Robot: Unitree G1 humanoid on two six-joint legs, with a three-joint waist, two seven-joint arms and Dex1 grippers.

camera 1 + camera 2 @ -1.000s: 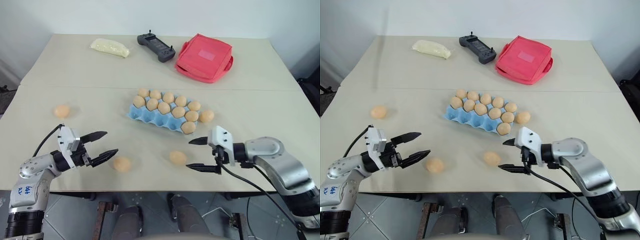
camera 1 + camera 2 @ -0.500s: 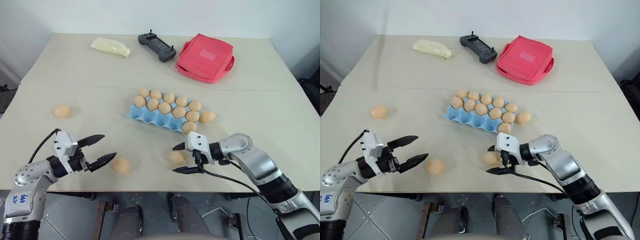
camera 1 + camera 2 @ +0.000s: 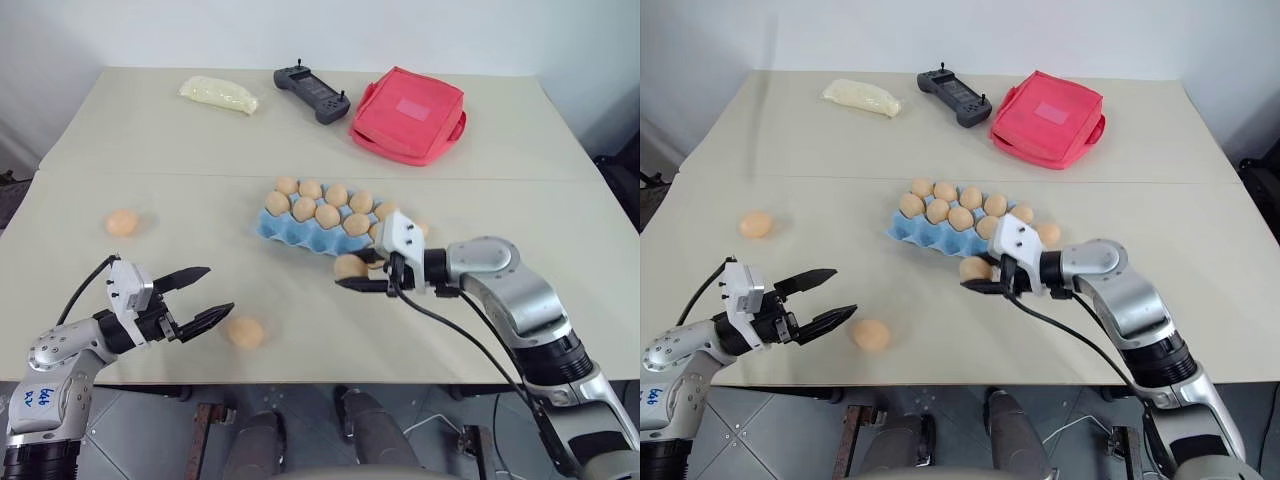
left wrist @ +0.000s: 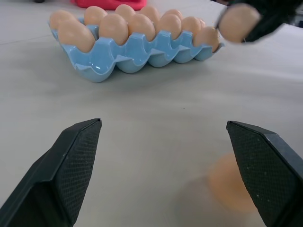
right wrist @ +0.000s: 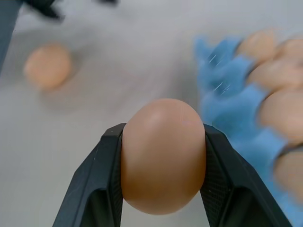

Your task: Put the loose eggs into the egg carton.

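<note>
The light blue egg carton (image 3: 298, 238) lies mid-table, most of its cups holding eggs. My right gripper (image 3: 350, 273) is shut on a loose egg (image 5: 163, 156), held just off the table at the carton's near edge. Another loose egg (image 3: 244, 331) lies on the table near the front edge, just right of my left gripper (image 3: 220, 290), which is open and empty. A third loose egg (image 3: 121, 222) rests far left. One more egg (image 3: 1047, 234) sits against the carton's right end, partly behind my right hand.
At the back of the table are a red square bag (image 3: 408, 113), a black controller (image 3: 312, 93) and a pale yellow packet (image 3: 218, 94). The table's front edge runs just below both grippers.
My right gripper closed on the egg at the front middle, then lifted it up and toward the carton. The left gripper stayed open and still.
</note>
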